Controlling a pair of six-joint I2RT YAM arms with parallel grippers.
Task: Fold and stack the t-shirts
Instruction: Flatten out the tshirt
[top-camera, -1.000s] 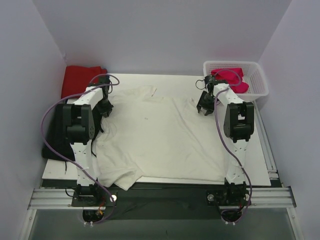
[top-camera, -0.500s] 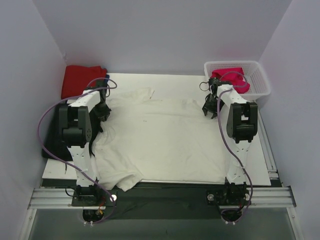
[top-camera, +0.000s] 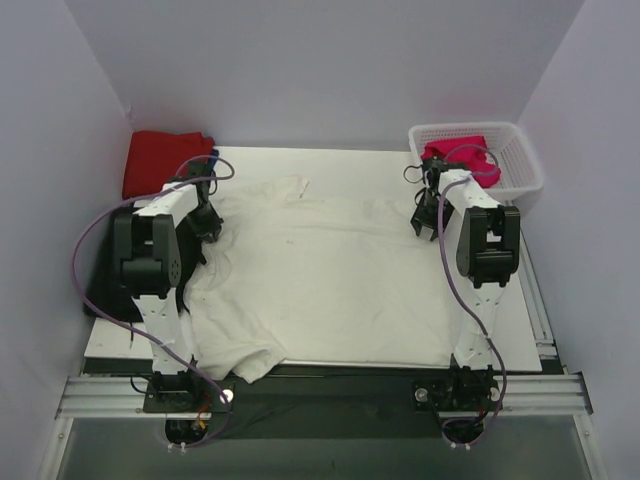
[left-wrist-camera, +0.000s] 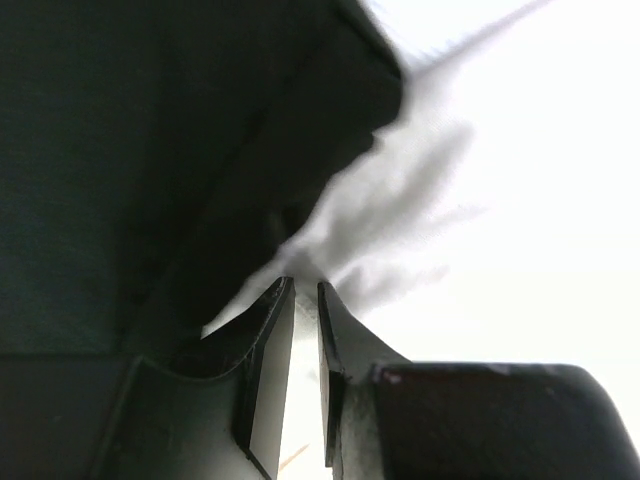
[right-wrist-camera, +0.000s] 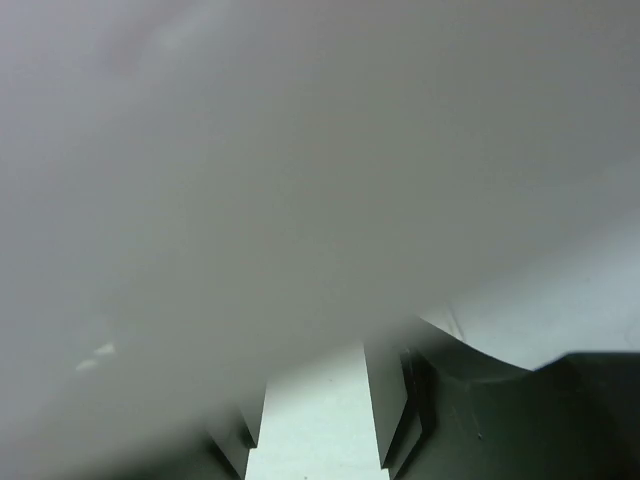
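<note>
On the white table (top-camera: 520, 335), the overhead camera shows one cream-white t-shirt (top-camera: 320, 280) spread between my arms. Only the left wrist view shows the left gripper (left-wrist-camera: 300, 288) pinched shut on the shirt's edge. In the right wrist view, blurred cloth covers the tips of the right gripper (top-camera: 428, 212), so I cannot tell its grip. I count four shirts: the cream one, one black t-shirt at the left, one red t-shirt (top-camera: 160, 160) at the far-left corner, and one pink t-shirt (top-camera: 462, 155) in the single white basket (top-camera: 527, 168). Pale walls (top-camera: 300, 70) enclose three sides.

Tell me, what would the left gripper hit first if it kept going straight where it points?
The cream-white t-shirt: the left gripper has a puckered fold of it at its tips, seemingly pinched. Behind the cloth probably lies the table, though depth is unclear.
</note>
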